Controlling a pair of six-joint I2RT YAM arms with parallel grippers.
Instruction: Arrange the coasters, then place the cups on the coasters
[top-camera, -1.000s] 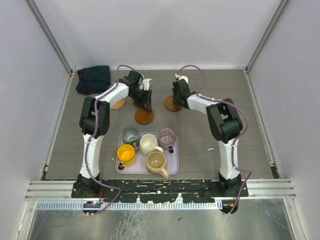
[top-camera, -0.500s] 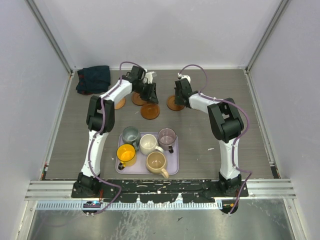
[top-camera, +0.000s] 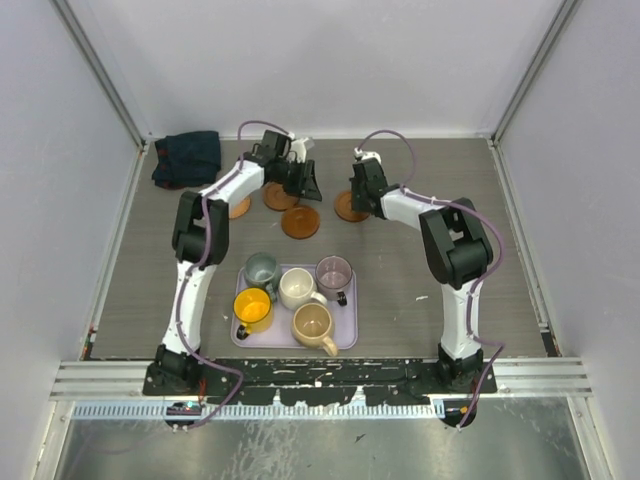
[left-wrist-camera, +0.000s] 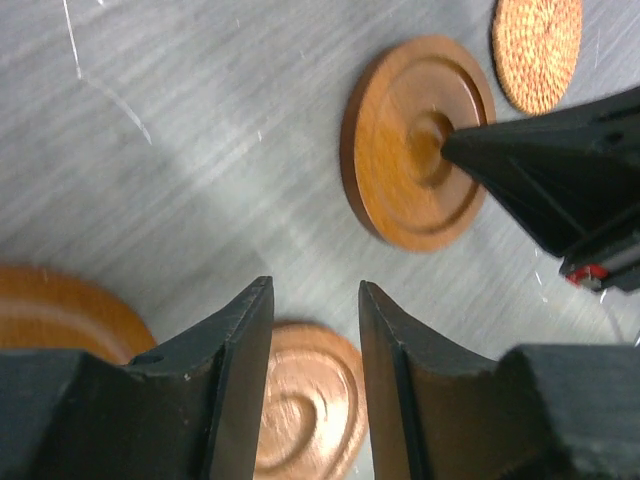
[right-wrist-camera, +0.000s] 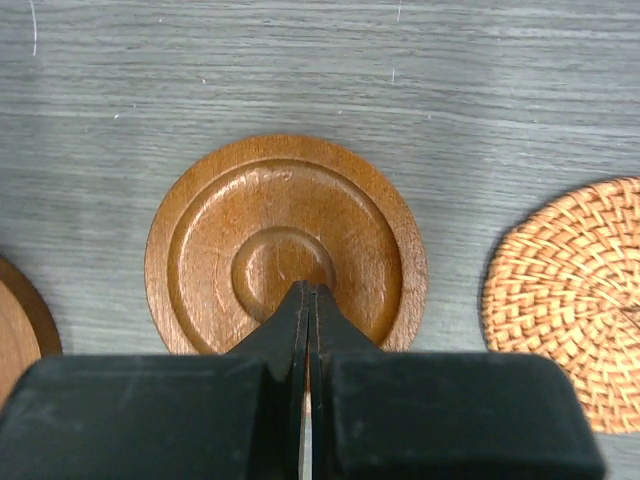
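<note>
Several brown round coasters lie at the back of the table: one (top-camera: 238, 207) at the left, one (top-camera: 278, 197) by my left wrist, one (top-camera: 300, 222) in front, one (top-camera: 349, 207) under my right gripper. My left gripper (left-wrist-camera: 315, 290) is open above a coaster (left-wrist-camera: 310, 400) and holds nothing. My right gripper (right-wrist-camera: 308, 292) is shut, with its tip resting in the centre of a coaster (right-wrist-camera: 285, 245). A woven coaster (right-wrist-camera: 570, 300) lies beside it. The yellow (top-camera: 252, 308), grey-green (top-camera: 262, 269), white (top-camera: 296, 288), tan (top-camera: 313, 324) and purple (top-camera: 333, 271) cups stand on a lavender tray (top-camera: 345, 338).
A dark folded cloth (top-camera: 187, 158) lies in the back left corner. White walls close the table on three sides. The tray sits between the two arm bases near the front edge.
My left gripper swung back and to the right, and its jaws widened. The front coaster slid slightly back and right, and another coaster came into view by the left wrist. The right gripper hardly moved.
</note>
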